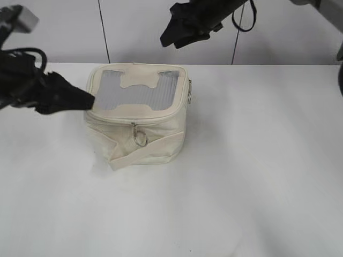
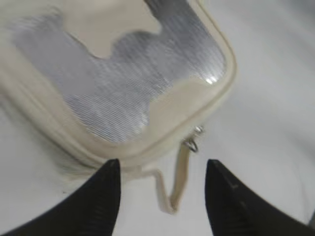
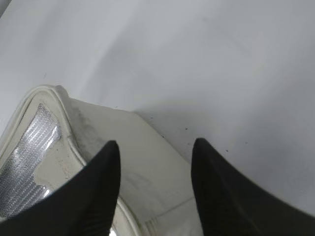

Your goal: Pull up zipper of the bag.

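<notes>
The cream-white bag (image 1: 161, 142) stands at the table's middle, its grey window (image 1: 136, 95) with the H-shaped patch facing up. The zipper track edges the top panel; one silver ring pull (image 1: 140, 138) hangs at the front face and another sits at the right side (image 1: 189, 92). My left gripper (image 1: 90, 99) is open and empty, with its tips at the bag's top left edge. In the left wrist view (image 2: 162, 167) the bag (image 2: 162, 115) and its ring pull (image 2: 192, 143) lie just ahead. My right gripper (image 1: 172, 38) hovers open above the bag's back. The right wrist view (image 3: 155, 147) shows it over the bag (image 3: 142, 152).
The cream strap band (image 1: 144, 151) runs across the bag's front and hangs as a loop (image 2: 178, 184) in the left wrist view. The white table (image 1: 257, 176) stretches around the bag. A pale wall with dark vertical seams (image 1: 104, 32) stands behind.
</notes>
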